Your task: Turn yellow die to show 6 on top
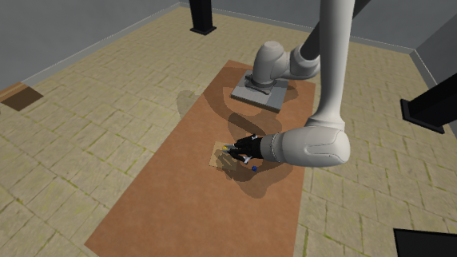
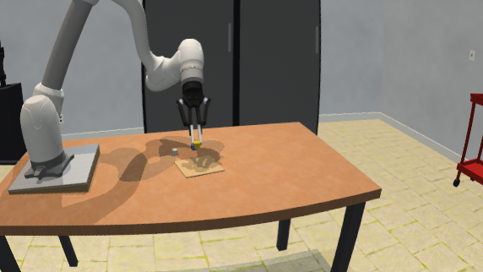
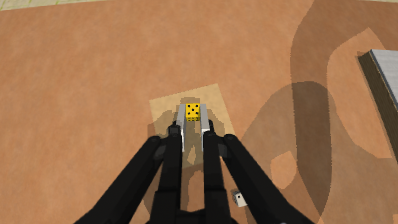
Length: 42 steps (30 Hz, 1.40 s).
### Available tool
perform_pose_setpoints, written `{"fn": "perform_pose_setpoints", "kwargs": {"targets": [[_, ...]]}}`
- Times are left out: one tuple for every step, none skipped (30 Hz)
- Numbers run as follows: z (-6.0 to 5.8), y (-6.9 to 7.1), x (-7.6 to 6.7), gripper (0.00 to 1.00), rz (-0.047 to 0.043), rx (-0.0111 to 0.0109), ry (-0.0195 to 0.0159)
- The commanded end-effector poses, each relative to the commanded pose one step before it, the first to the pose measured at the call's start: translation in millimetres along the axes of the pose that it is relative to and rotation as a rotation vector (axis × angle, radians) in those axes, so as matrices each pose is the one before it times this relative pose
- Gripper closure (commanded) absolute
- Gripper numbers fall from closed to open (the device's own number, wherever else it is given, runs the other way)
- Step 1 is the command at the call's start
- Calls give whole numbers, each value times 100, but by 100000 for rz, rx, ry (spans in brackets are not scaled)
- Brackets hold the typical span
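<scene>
Arm [image 1: 313,145] [image 2: 164,69]: smooth off-white rounded housings, dark grey tube above the base plate [image 1: 256,97] [image 2: 84,154]. Grey collar with a dotted ring on the wrist side. Foot on the plate: dark grey, lugged. Gripper [image 1: 228,148] [image 2: 196,144] [image 3: 193,112]: black body, slim black linkages, pale grey fingertips [image 1: 247,160] [image 2: 192,133].

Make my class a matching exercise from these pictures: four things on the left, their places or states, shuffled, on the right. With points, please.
1. Yellow die [image 1: 224,148] [image 2: 197,144] [image 3: 193,110]
2. Blue die [image 1: 254,168] [image 2: 192,148]
3. White die [image 2: 175,151] [image 3: 240,199]
4. Mat [image 1: 214,163] [image 2: 196,171] [image 3: 165,102]

A. On the table, blue
B. Flat beneath the raised fingers
C. Held between the fingers
D. On the table, white

Pairs: 1-C, 2-A, 3-D, 4-B
</scene>
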<state>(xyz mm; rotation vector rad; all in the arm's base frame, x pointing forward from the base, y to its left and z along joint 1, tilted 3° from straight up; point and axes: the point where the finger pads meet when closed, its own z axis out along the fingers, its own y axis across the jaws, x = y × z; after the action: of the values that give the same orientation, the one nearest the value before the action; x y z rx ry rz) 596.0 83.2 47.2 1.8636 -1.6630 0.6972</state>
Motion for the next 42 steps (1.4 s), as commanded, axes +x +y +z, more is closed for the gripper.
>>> {"fn": "perform_pose_setpoints", "kwargs": {"targets": [[106,91,125,91,-335,-488,-10613],[-41,-31,59,91,38,183,-3280],[-65,-51,58,91,72,283,-2902],[-72,-58,51,91,85,315,-2349],[-63,-51,40,91,76,275,-1691],[-45,-9,276,91,14,50,-279],[-20,1,159,91,0,0,2],[-3,0,26,91,0,0,0],[3,3,1,91,-5,-15,-75],[19,19,4,91,-28,-93,-466],[41,43,9,91,-62,-204,-1089],[0,0,0,91,0,0,0],[0,0,0,91,0,0,0],[59,62,16,91,-92,-297,-1798],[65,69,23,91,-104,-326,-2470],[54,58,33,91,-93,-270,-3006],[27,30,43,91,-61,-134,-3338],[-8,-7,52,91,-18,46,-3426],[-43,-43,59,91,25,220,-3265],[-67,-69,61,91,55,341,-2881],[-75,-78,56,91,67,379,-2325],[-66,-68,44,91,61,331,-1669],[-48,-17,263,91,15,81,-372],[-23,1,172,91,0,0,1],[-4,0,28,91,0,0,0],[3,4,1,91,-3,-17,-73],[19,22,6,91,-15,-103,-455],[42,49,13,91,-34,-226,-1065],[0,0,0,91,0,0,0],[0,0,0,91,0,0,0],[61,72,22,91,-51,-329,-1762],[67,79,30,91,-60,-363,-2429],[56,66,37,91,-57,-303,-2970],[29,35,44,91,-44,-157,-3315],[-7,-8,50,91,-26,40,-3420],[-42,-49,54,91,-8,232,-3275],[-67,-79,54,91,5,367,-2901],[-76,-89,49,91,12,411,-2350],[-66,-78,38,91,13,361,-1692],[-50,-24,246,91,4,111,-473],[-25,1,187,91,0,0,0],[-4,0,30,91,0,0,0]]}}
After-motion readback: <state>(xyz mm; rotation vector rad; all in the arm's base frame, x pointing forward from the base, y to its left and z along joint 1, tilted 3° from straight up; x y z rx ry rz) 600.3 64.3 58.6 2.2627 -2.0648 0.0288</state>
